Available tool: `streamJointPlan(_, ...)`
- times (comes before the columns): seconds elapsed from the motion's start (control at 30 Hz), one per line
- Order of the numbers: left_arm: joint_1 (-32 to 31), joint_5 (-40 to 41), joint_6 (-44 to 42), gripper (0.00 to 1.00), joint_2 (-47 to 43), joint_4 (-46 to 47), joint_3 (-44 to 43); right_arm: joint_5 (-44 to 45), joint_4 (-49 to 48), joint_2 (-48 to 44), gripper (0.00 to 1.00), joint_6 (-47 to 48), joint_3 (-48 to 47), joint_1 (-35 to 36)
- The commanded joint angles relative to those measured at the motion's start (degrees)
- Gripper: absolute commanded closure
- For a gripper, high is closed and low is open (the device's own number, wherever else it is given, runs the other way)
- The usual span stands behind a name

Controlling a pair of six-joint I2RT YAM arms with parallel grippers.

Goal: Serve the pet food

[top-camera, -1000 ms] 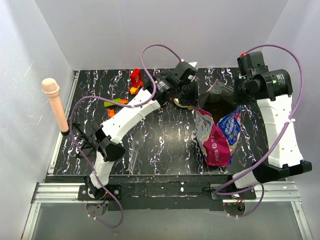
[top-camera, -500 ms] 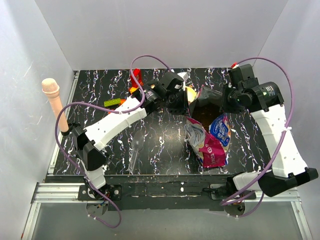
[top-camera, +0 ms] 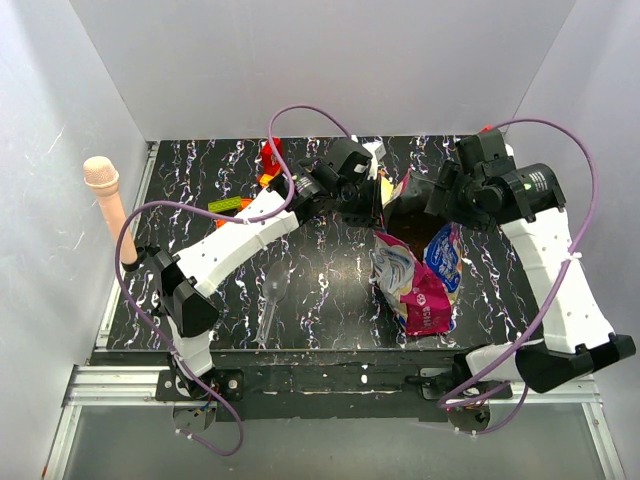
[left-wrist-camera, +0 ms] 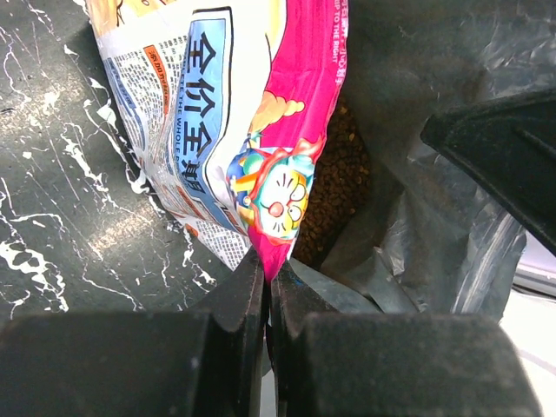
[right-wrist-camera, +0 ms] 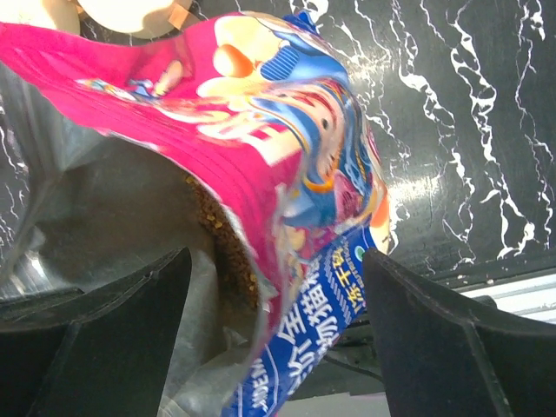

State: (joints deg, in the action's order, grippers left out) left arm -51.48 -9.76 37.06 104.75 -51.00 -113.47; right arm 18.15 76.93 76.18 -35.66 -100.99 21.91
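A black marbled tabletop (top-camera: 330,285) lay between white walls. At its 9 o'clock edge stood a peach microphone-shaped toy (top-camera: 106,203). A red block (top-camera: 271,152) and a green block (top-camera: 228,205) sat toward 11 o'clock. A clear plastic scoop (top-camera: 272,298) lay around 7 o'clock.

Glossy plastic bag (left-wrist-camera: 295,87) (grey, crinkled inside)

Kibble (left-wrist-camera: 334,195) mostly hidden inside bag (left-wrist-camera: 295,87); blocks (top-camera: 270,152) partly behind left arm (top-camera: 240,235).
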Motion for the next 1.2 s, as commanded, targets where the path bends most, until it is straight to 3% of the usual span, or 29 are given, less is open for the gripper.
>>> streamJointPlan(0.0, 0.60, -1.58, -2.43, 1.00, -2.71, 2.84, -5.53, 1.45, 11.32, -4.37, 0.22, -3.28, 3.42, -1.78)
streamJointPlan(0.17, 0.68, -0.61, -3.57, 1.00, -2.97, 1.17, -5.71, 1.27, 5.61, -5.52, 0.69, 1.11, 7.47, -7.22)
streamJointPlan(0.23, 0.68, 0.52, -4.45, 1.00, -3.06, 0.12, -5.62, 2.14, 4.55, -5.43, 0.93, 3.92, 6.08, -8.55)
streamJointPlan(0.27, 0.60, 1.40, -4.80, 1.00, -3.23, -0.58, -5.53, 3.11, 4.46, -5.08, 0.99, 5.15, 4.85, -8.81)
streamJointPlan(0.4, 0.68, 6.84, -7.43, 0.97, -3.94, -3.48, -5.45, 7.23, 4.81, -2.54, 0.99, 12.88, -3.84, -8.82)
streamJointPlan(0.5, 0.68, 8.62, -8.84, 0.66, -4.73, -3.93, -5.36, 6.29, 1.40, -2.44, 0.99, 18.60, -8.16, -8.73)
streamJointPlan(0.6, 0.68, 4.76, -7.36, 0.50, -3.16, -1.74, -6.49, -1.34, -3.70, -2.27, 0.99, 22.99, -11.41, -8.73)
streamJointPlan(0.8, 0.77, 0.62, -6.65, 0.43, 9.93, -8.58, -24.66, -4.61, -5.47, 0.54, 0.99, 26.34, -18.62, -8.03)
streamJointPlan(0.87, 0.77, 1.58, -6.91, 0.43, 12.22, -9.90, -26.97, -5.41, -6.17, 1.51, 0.99, 26.61, -20.11, -7.94)
streamJointPlan(0.93, 0.95, 1.15, -7.09, 0.47, 13.72, -10.61, -27.42, -5.84, -6.61, 2.56, 0.99, 26.78, -21.96, -7.94)
streamJointPlan(1.17, 0.95, 0.70, -6.91, 0.44, 11.27, -9.21, -20.67, -12.33, -6.44, 3.36, 0.99, 26.17, -21.10, -7.76)
